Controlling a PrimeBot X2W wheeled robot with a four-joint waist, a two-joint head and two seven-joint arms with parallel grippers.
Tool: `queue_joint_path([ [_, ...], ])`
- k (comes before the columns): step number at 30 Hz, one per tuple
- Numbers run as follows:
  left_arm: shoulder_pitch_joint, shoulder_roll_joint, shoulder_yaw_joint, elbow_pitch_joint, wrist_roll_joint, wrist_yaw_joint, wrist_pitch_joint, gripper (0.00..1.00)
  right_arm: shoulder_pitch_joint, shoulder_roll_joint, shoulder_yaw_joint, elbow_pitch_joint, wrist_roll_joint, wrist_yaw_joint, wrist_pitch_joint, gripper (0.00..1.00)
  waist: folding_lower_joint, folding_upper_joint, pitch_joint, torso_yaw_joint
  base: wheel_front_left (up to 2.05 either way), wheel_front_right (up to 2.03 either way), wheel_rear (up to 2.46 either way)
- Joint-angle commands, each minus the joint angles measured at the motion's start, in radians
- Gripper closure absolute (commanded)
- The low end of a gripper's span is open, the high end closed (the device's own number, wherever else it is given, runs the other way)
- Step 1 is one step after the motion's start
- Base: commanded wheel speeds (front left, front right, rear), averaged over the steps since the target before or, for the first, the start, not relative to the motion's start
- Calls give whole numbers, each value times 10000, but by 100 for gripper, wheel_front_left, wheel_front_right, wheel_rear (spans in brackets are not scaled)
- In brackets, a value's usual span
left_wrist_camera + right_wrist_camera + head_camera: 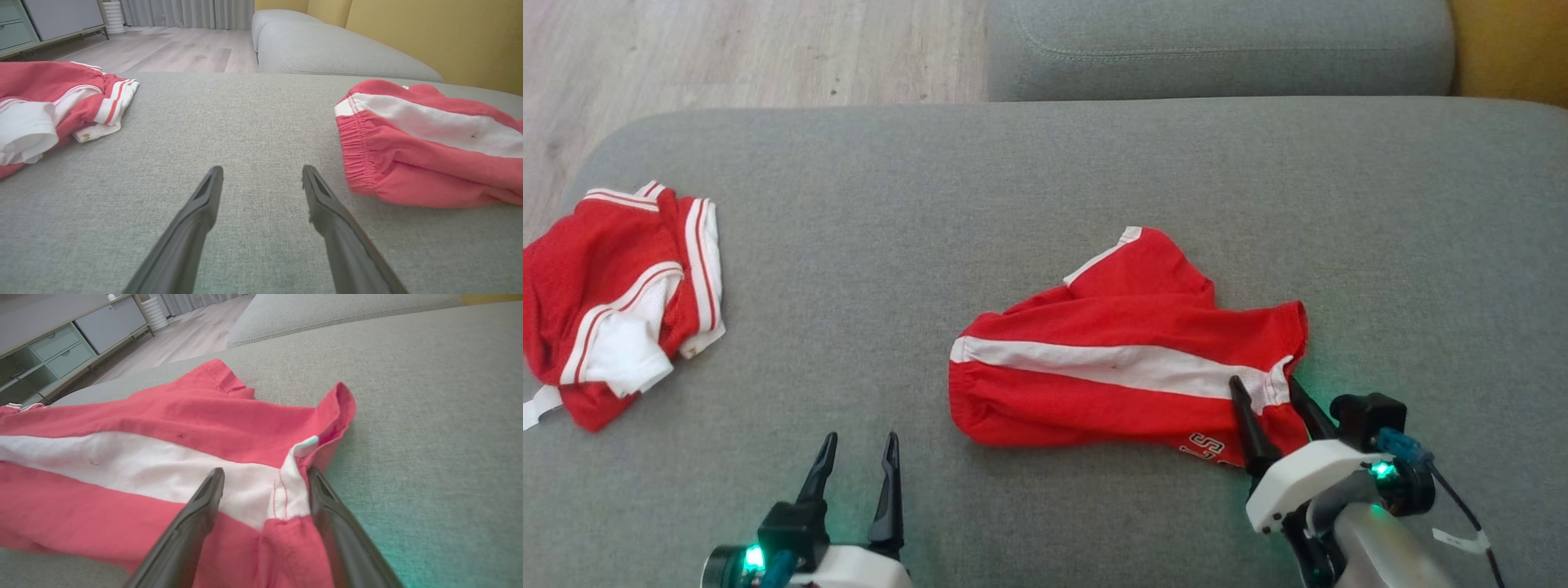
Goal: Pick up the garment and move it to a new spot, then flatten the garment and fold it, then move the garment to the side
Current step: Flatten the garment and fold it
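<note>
The garment [1127,359] in the middle is red, with one broad white band across it and white letters at its near edge. The other garment [613,302], at the left, is red with white parts and thin red-and-white stripes. The cushion [1013,180] under both is plain grey. The floor [727,49] is pale wood, the sofa's back yellow.

We are looking down at a wide grey cushion [980,188] that is carrying two pieces of clothing, well apart from each other. A pair of red shorts [1094,400] with a broad white stripe is lying crumpled right of the middle, its gathered waistband pointing left and white lettering showing at its near edge. A second red-and-white garment [613,302] is lying bunched up at the cushion's left end.
</note>
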Motion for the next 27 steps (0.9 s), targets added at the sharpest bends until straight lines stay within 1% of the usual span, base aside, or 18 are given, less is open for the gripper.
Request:
queue_joint_path([
  [1, -258, 1, 227, -221, -85, -22, -67, 0, -244, -3, 229, -316, -46, 35, -64, 0, 0, 0, -7, 20, 0, 0, 0],
  [4, -223, 1, 221, -196, -117, -33, -67, 0, -193, -3, 235, -311, -41, 35, -64, 0, 0, 0, -41, 67, 0, 0, 0],
  [9, -175, 1, 208, -153, -132, -59, -67, 0, -149, -3, 124, 80, -82, 35, -64, 0, 0, 0, -106, 112, 0, 0, 0],
  [16, -150, 1, 223, -136, -96, -91, -67, 0, -205, -3, -356, 347, -29, 35, -64, 0, 0, 0, -159, 71, 0, 0, 0],
  [17, -140, 1, 221, -126, -95, -96, -67, 0, -194, -3, -375, 386, -3, 35, -65, 34, 0, 0, -171, 64, 0, 0, 0],
  [18, -128, 1, 219, -117, -97, -99, -67, 0, -185, -3, -412, 453, 60, 35, -65, 87, 0, 0, -183, 57, 0, 0, 0],
  [19, -118, 1, 219, -110, -101, -101, -67, 0, -197, -3, -459, 508, 81, 35, -65, 100, 0, 0, -190, 50, 0, 0, 0],
  [22, -90, 1, 235, -98, -106, -101, -67, 0, -262, -3, -798, 541, -43, 35, -65, 100, 0, 0, -208, 13, 0, 0, 0],
  [27, -47, 1, 302, -145, -110, -98, -67, 0, -175, -3, -1995, 138, -748, 35, -65, 100, 0, 0, -231, -90, 0, 0, 0],
])
